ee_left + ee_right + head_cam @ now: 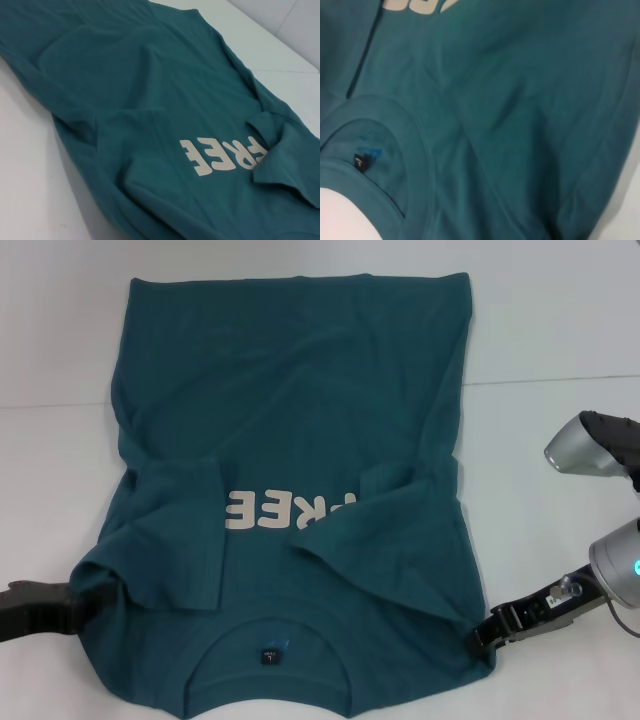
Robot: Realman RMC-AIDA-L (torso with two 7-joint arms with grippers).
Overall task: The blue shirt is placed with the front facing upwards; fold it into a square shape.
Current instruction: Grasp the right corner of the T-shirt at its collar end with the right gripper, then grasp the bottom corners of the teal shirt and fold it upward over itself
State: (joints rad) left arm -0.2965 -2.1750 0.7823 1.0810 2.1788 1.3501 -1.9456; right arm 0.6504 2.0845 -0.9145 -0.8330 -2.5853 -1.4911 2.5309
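The blue shirt lies flat on the white table, collar nearest me and hem at the far side. Both sleeves are folded inward over the chest: one on the left, one on the right. They partly cover the off-white print. The small dark neck tag shows inside the collar. My left gripper is at the shirt's left shoulder edge, its tip under the fabric. My right gripper touches the right shoulder edge. The wrist views show shirt and some white table.
The grey joints of my right arm stand over the table to the right of the shirt. White table surface shows on both sides of the shirt and beyond the hem.
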